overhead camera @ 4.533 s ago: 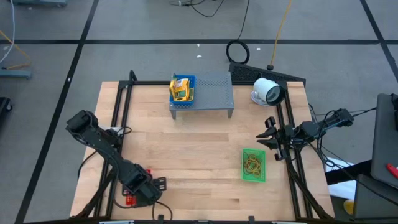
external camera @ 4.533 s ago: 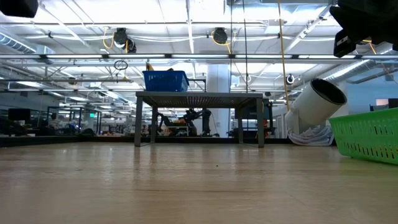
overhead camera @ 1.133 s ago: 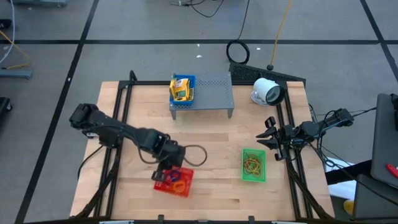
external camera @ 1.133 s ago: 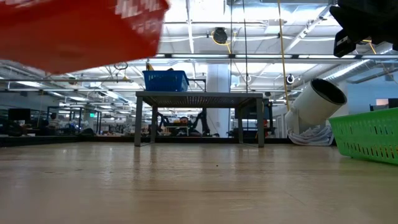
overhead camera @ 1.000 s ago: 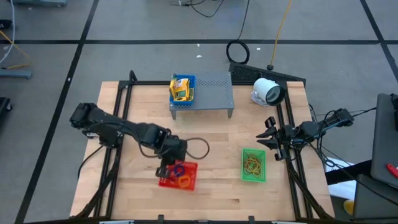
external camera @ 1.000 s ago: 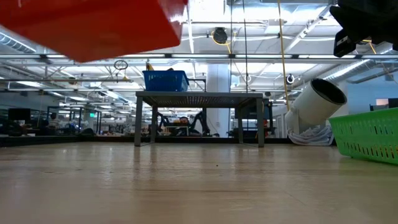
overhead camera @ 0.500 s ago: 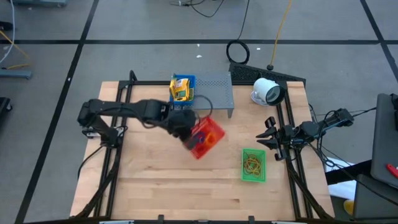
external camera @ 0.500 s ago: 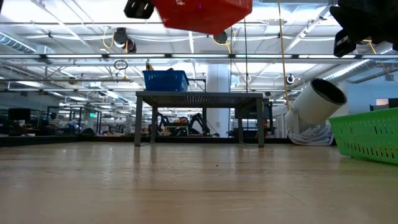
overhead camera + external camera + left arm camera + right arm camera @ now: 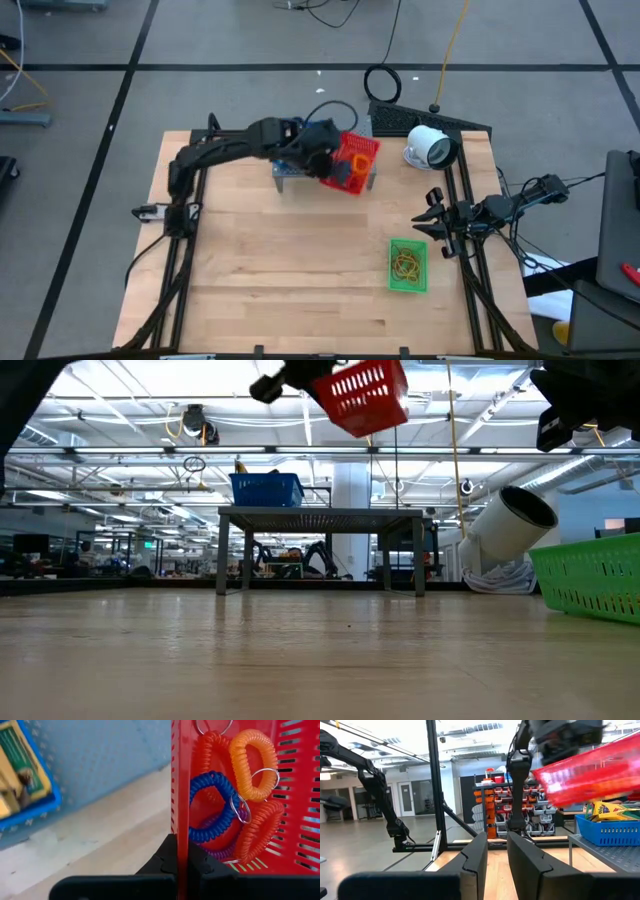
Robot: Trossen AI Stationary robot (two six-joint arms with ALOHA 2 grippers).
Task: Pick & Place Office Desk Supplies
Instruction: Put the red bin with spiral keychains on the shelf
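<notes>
Red basket (image 9: pixel 352 160) hangs tilted in the air, its wall pinched tight by the left gripper (image 9: pixel 182 862), just above the grey stand (image 9: pixel 352 132). Level it first, so the coil bands (image 9: pixel 235 800) stay inside, then lower slowly beside the blue basket (image 9: pixel 27 780).

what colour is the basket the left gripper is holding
Red. The basket, pinched by its wall in the left gripper, shows best in the left wrist view.

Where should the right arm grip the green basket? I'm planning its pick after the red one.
Grip a long side wall of the green basket, coming straight down from above. It sits flat and open-topped, the walls are thin enough for the right gripper, and the bands lie in the middle, away from the rim. Probably the wall nearest that arm.
</notes>
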